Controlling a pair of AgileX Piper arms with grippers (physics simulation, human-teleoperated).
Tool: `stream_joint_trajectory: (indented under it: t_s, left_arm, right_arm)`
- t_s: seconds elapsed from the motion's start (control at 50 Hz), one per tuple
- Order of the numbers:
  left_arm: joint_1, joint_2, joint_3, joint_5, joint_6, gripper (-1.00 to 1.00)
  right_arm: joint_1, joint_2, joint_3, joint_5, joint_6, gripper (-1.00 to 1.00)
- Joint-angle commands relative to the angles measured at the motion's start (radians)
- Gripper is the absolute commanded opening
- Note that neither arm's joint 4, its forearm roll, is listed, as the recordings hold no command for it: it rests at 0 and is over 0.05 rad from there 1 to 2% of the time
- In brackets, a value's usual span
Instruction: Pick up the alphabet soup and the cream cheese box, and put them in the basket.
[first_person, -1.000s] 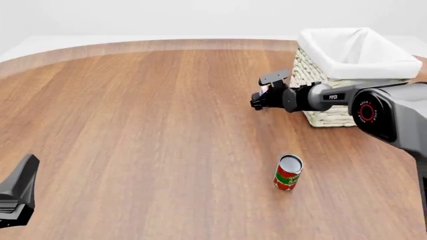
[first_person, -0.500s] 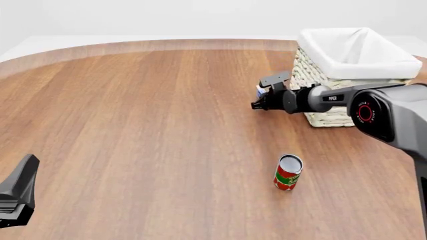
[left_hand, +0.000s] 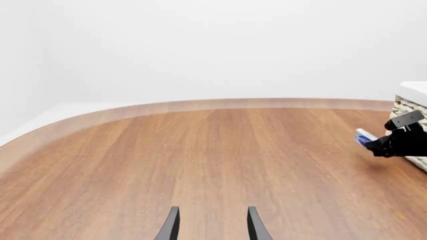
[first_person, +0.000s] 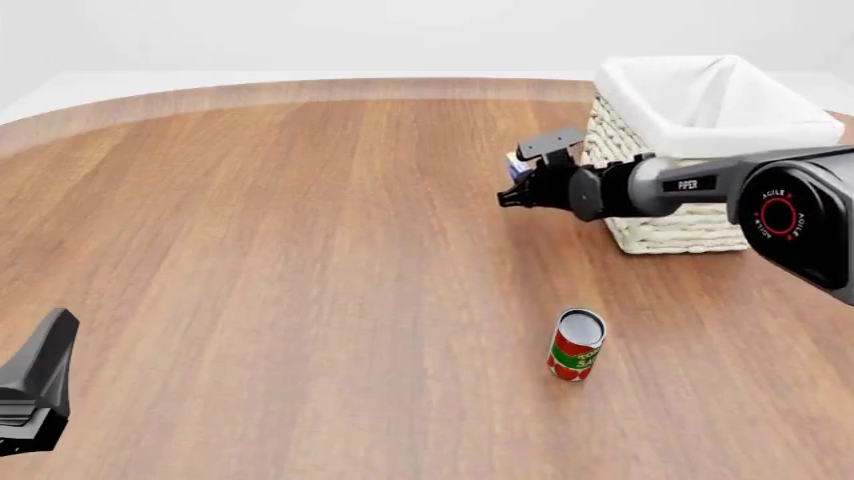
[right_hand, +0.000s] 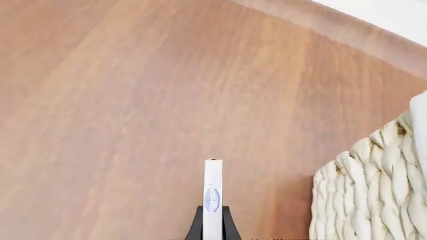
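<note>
Right gripper (first_person: 523, 180) pinches the cream cheese box (first_person: 517, 166) edge-on above the table (first_person: 267, 250), at the basket's (first_person: 667, 215) nine o'clock. Left gripper (left_hand: 210, 225) fingers stand spread, holding nothing.

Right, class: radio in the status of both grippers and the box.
Right gripper shut on thin white-blue cream cheese box, beside woven wicker basket. Left gripper open, idle.

One basket (first_person: 667, 215), one cream cheese box (right_hand: 213, 200), one red and green can (first_person: 577, 345), two tools.

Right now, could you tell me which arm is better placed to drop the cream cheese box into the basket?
Right: its gripper holds the cream cheese box beside the basket; the left gripper is far off.
</note>
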Motion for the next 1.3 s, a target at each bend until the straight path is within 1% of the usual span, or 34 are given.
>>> stream_joint_trajectory:
  t_s: [0.02, 0.16, 0.48, 0.54, 0.66, 0.68, 0.78, 0.86, 1.3]
  left_arm:
    - [0.0, 0.0, 0.0, 0.0, 0.0, 1.0]
    - [0.0, 0.0, 0.0, 0.0, 0.0, 1.0]
    - [0.0, 0.0, 0.0, 0.0, 0.0, 1.0]
    - [0.0, 0.0, 0.0, 0.0, 0.0, 1.0]
    - [0.0, 0.0, 0.0, 0.0, 0.0, 1.0]
    - [0.0, 0.0, 0.0, 0.0, 0.0, 1.0]
    - [0.0, 0.0, 0.0, 0.0, 0.0, 1.0]
    - [0.0, 0.0, 0.0, 0.0, 0.0, 1.0]
    - [0.0, 0.0, 0.0, 0.0, 0.0, 1.0]
  right_arm:
    - [0.02, -0.082, 0.05, -0.023, 0.024, -1.0]
    - [0.036, -0.138, 0.097, -0.037, 0.038, -1.0]
    - [0.048, -0.286, 0.19, -0.053, 0.036, -1.0]
    - [0.046, -0.317, 0.211, -0.063, 0.024, -1.0]
    - [0.058, -0.377, 0.248, -0.073, 0.022, -1.0]
    - [0.061, -0.402, 0.266, -0.083, 0.013, -1.0]
    - [0.066, -0.435, 0.285, -0.085, 0.009, -1.0]
    - [0.069, -0.466, 0.299, -0.081, 0.011, -1.0]
    - [0.06, -0.656, 0.358, -0.047, -0.019, -1.0]
